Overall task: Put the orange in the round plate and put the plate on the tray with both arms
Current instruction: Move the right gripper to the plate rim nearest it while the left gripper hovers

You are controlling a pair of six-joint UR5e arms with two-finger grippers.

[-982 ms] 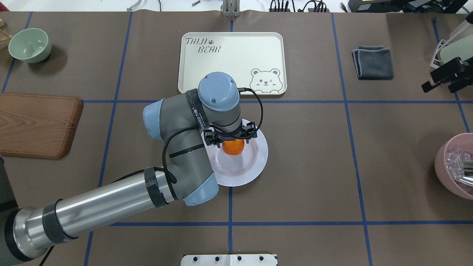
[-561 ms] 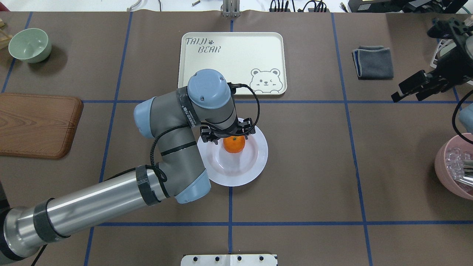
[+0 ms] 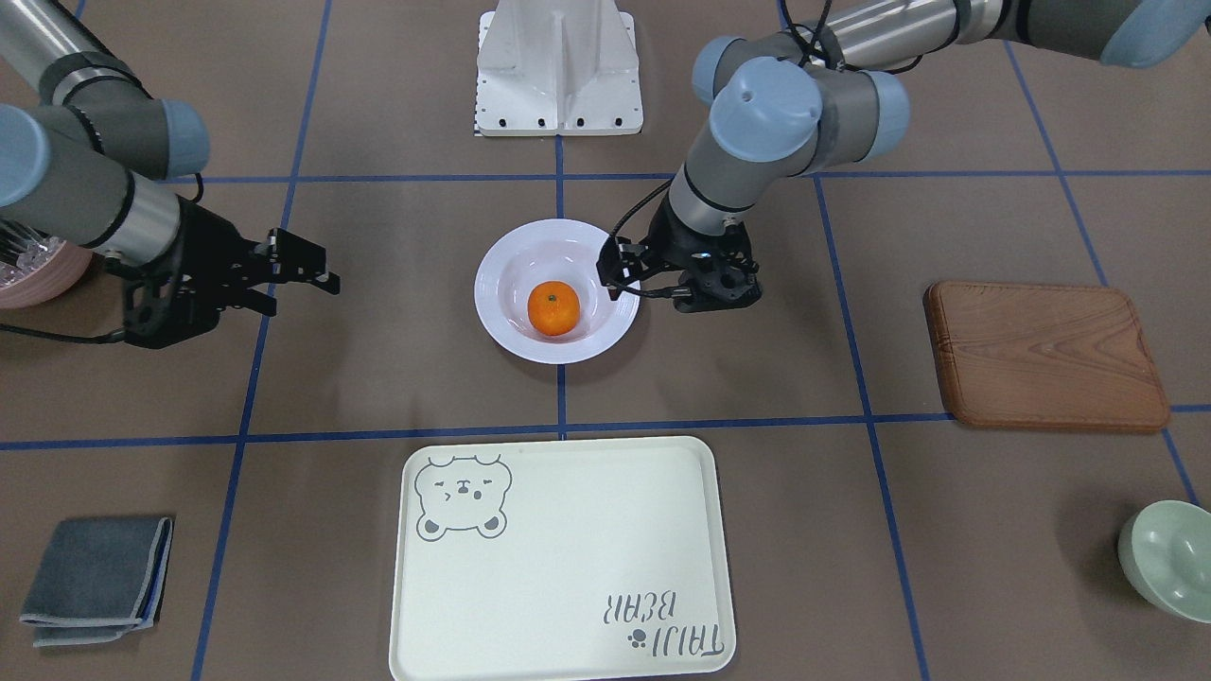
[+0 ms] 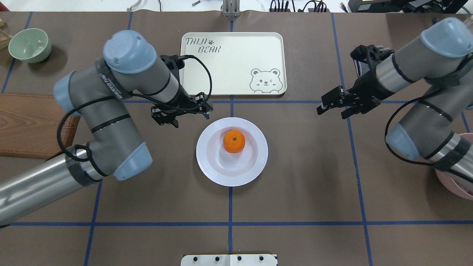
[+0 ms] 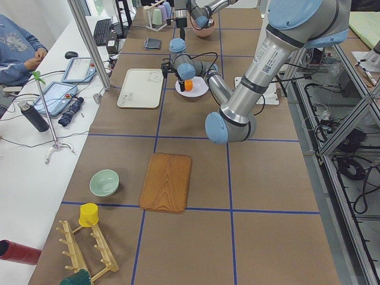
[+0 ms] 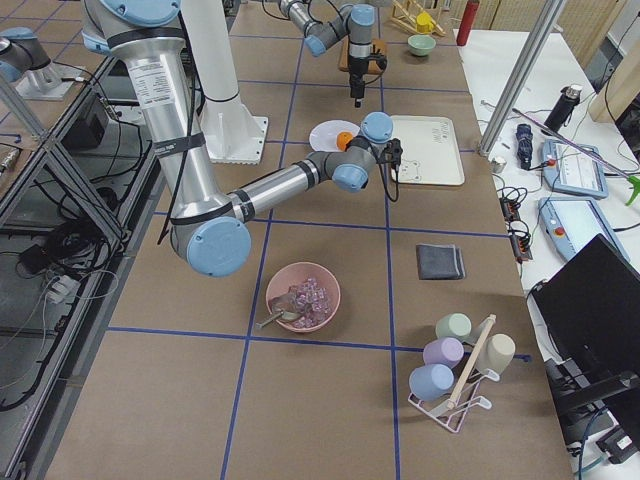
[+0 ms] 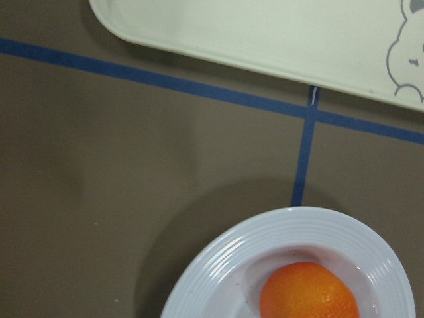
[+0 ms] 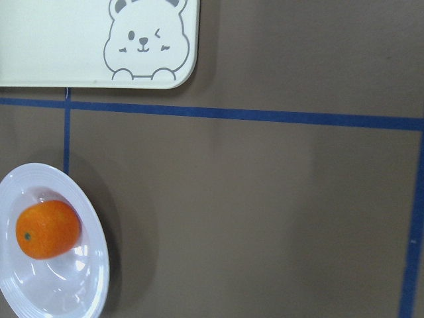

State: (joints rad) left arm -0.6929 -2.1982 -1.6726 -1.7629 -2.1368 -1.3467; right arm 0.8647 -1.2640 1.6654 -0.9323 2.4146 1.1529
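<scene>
Orange point(image 4: 234, 141) sits in round plate point(image 4: 221, 168); pink bowl point(image 4: 458, 188) cut off.

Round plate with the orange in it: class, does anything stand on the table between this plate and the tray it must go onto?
Nothing visible does. Only table cover and a blue tape line lie between the round plate and the tray. The left gripper hangs beside the plate's rim, to the side of that path.
</scene>
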